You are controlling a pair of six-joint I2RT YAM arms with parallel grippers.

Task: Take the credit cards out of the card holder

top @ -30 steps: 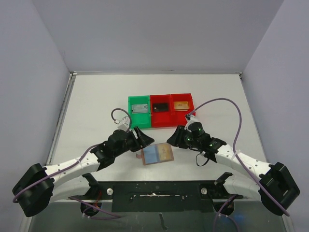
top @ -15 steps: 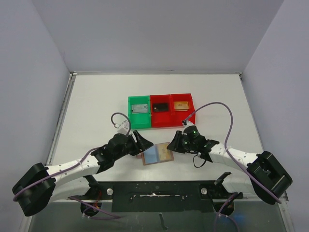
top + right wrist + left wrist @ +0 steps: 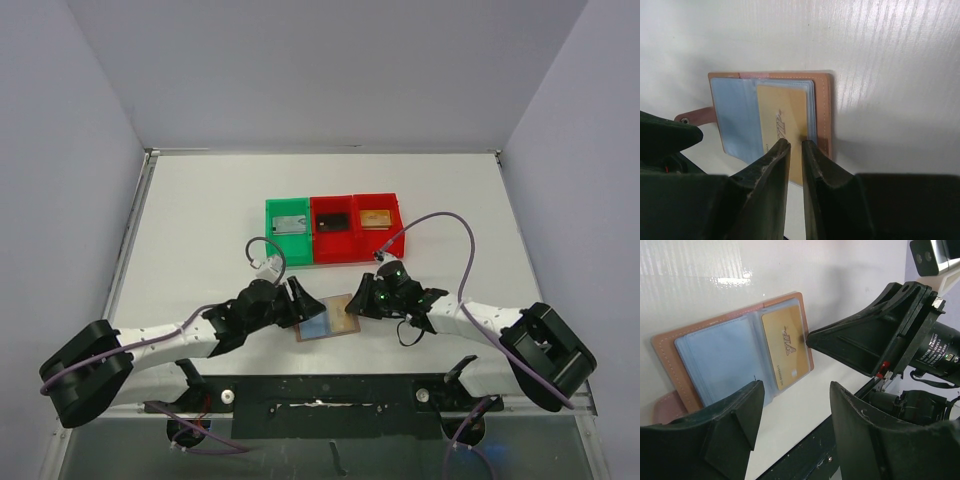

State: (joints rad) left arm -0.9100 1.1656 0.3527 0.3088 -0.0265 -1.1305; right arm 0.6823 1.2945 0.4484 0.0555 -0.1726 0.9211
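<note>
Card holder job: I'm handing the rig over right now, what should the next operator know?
Left claw: open, beside the card holder's left side, holding nothing.
Right claw: nearly closed at the gold card's edge; grip unconfirmed.
Card holder lies open on the table, gold card in its sleeve.
Done: holder opened; green bin and two red bins each hold a card.
Left: pull the gold card out, check for more.

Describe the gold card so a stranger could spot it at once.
On the white table, near its front edge, lies an open brown card holder. Its right half shows the gold card, lettered, beside plain light-blue sleeves.
</note>
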